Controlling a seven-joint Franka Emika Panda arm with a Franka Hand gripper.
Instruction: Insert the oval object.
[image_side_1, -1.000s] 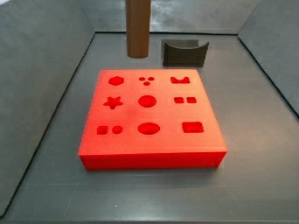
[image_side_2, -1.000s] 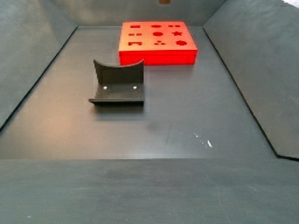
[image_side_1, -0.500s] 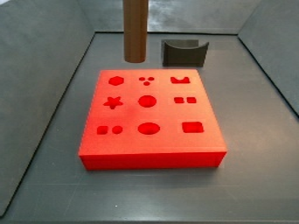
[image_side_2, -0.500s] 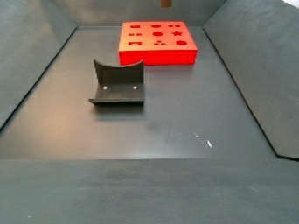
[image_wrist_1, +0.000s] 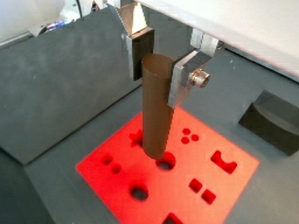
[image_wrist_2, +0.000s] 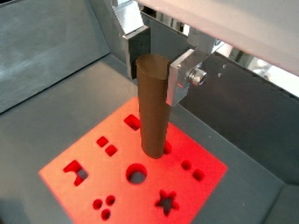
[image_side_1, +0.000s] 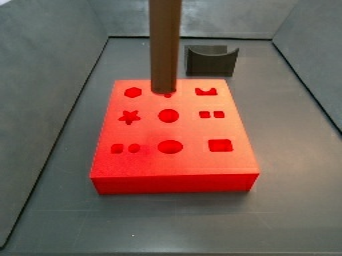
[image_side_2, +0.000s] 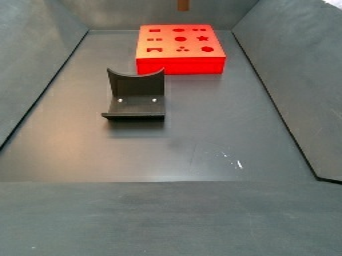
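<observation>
My gripper is shut on the oval object, a tall dark brown rod held upright between the silver fingers; it also shows in the other wrist view, gripper and rod. The rod's lower end hangs well above the red block with its several shaped holes. In a side view the rod partly hides the far row of the red block, behind the oval hole. The gripper itself is above the side views' frames.
The dark grey curved block stands on the floor beyond the red block; it shows in another side view and in a wrist view. Grey walls enclose the floor on all sides.
The rod has moved a little way, high above the red block, and has come lower. The block and the curved piece have not moved.
</observation>
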